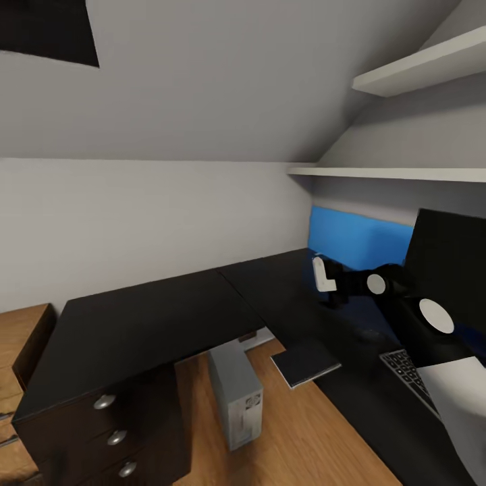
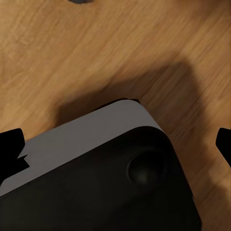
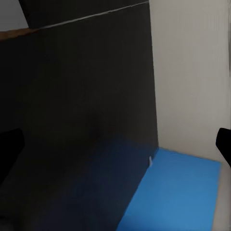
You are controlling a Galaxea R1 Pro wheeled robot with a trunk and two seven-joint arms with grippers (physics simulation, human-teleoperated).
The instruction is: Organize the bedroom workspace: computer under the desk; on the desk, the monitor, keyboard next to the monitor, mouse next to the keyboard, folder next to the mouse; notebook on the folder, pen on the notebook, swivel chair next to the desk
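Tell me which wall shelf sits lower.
The long white shelf just above the blue back panel; the other shelf hangs higher, near the sloped ceiling.

computer (image 1: 235, 395) on floor (image 1: 304, 439) under desk (image 1: 155, 324), beside drawer unit (image 1: 111, 432) at left. monitor (image 1: 449, 266) on desk at right, back panel (image 1: 358, 236) behind it; keyboard (image 1: 408, 378) before monitor. wall shelves (image 1: 405, 118) above desk.

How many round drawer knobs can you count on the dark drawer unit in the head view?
3, in a column on the drawer unit front: top knob, middle knob, bottom knob. Any lower ones would be cut off by the picture's edge.
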